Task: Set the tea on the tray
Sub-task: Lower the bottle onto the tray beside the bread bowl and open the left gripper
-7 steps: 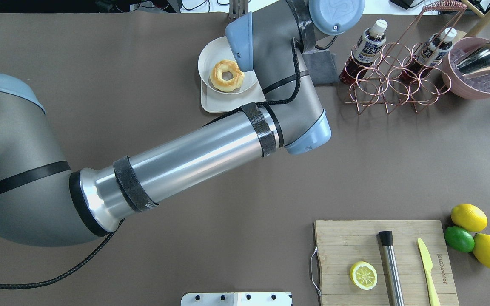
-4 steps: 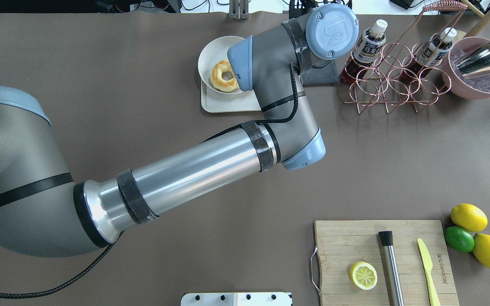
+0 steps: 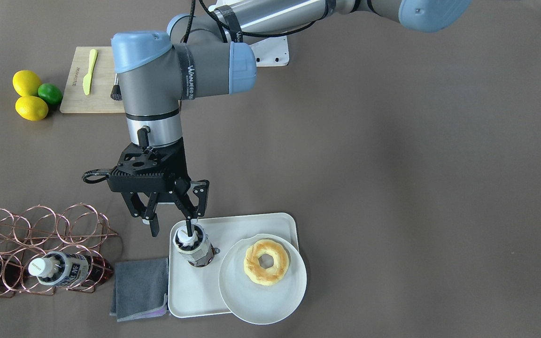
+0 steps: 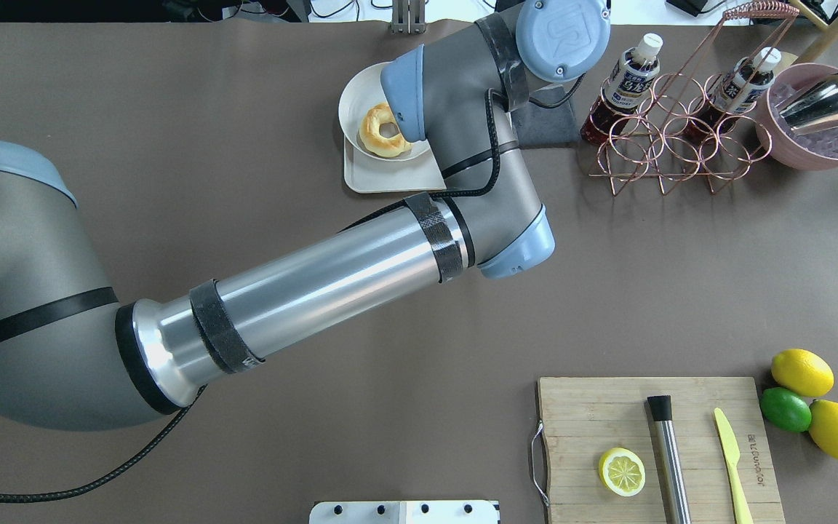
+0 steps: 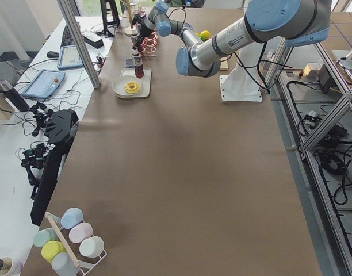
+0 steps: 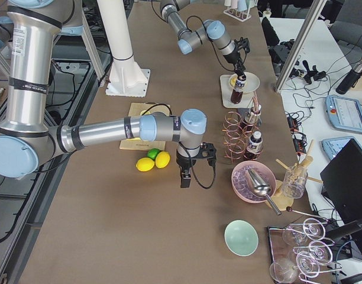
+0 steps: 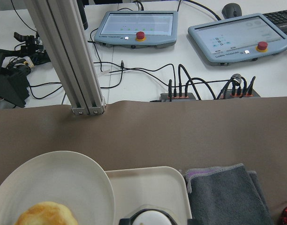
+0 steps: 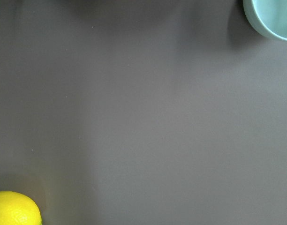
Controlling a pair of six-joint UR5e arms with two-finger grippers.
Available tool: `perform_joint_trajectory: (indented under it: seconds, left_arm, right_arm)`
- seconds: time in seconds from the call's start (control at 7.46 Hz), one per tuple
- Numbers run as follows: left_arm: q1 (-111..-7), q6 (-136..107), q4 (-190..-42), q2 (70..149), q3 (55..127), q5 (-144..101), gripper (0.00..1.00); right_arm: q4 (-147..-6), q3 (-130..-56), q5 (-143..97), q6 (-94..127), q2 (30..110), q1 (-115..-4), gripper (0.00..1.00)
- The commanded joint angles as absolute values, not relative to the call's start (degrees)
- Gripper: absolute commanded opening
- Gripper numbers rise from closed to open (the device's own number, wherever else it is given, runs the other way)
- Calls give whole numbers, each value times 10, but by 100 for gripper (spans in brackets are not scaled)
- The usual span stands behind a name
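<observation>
We find the tea (image 3: 195,251) standing upright on the tray (image 3: 251,220), at the tray's left end in the lower middle of the front-facing view. It is close to the rim and just beside the plate (image 3: 261,300) with the doughnut (image 3: 266,261).

The left gripper (image 3: 172,226) hangs over it, jaws apart and clamped on nothing. One finger overlaps the white cap, and we cannot tell whether it touches.

Risk, in our judgement: a finger snagging the cap on withdrawal would topple this tall, narrow bottle onto the plate or over the rim toward the grey cloth (image 3: 140,287).

The left arm reaches in from the upper right, wrist tilted downward at a slant. The right gripper (image 6: 185,174) hangs over the counter (image 3: 392,188) near the lemons (image 6: 154,161); we cannot tell whether it is apart or together.
</observation>
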State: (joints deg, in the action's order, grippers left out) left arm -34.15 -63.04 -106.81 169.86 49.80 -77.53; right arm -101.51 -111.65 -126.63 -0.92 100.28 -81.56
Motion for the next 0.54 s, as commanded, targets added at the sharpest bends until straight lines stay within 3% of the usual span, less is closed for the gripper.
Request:
perform_joint_trajectory:
  seconds: [0.0,0.27,0.4]
  left_arm:
    - [-382,-616,-1050,1669,599,-861,97]
    - [-415,-566,-951,1571,771,-953,97]
    - [-439,-536,-935,1484,866,-1001,97]
  right_arm:
    - [-1015,-1117,-1268,-10,1003,-816,100]
    - [-1015,-1116,-1273,-10,1002,-816,100]
    - [-1015,-1115,-1275,-11,1003,-816,100]
